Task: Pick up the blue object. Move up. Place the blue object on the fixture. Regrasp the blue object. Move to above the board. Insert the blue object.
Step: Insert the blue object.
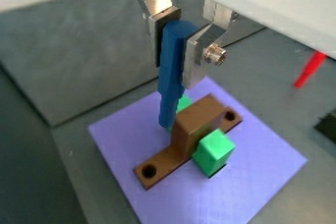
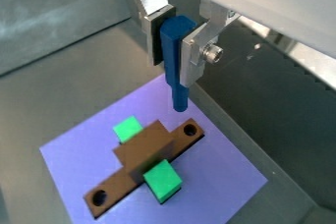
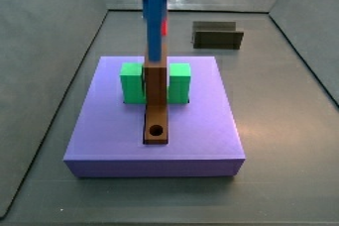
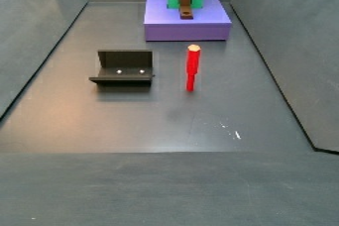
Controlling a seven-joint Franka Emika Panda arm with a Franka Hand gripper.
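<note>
In both wrist views my gripper (image 1: 180,43) (image 2: 179,41) is shut on the upper part of the blue object (image 1: 172,76) (image 2: 180,69), a thin blue peg hanging upright. Its lower end hovers over one end of the brown board (image 1: 195,135) (image 2: 140,157), close to a round hole (image 2: 195,130). In a side view the blue object (image 3: 155,17) reaches down in front of the board's raised middle. The fixture (image 3: 217,36) (image 4: 123,68) stands apart on the floor with nothing in it.
The board lies on a purple slab (image 2: 79,144) (image 3: 199,121) (image 4: 212,27) between two green blocks (image 2: 128,129) (image 2: 163,180). A thin red stick (image 4: 192,67) (image 1: 309,68) stands upright on the floor beside the fixture. Grey walls enclose the floor.
</note>
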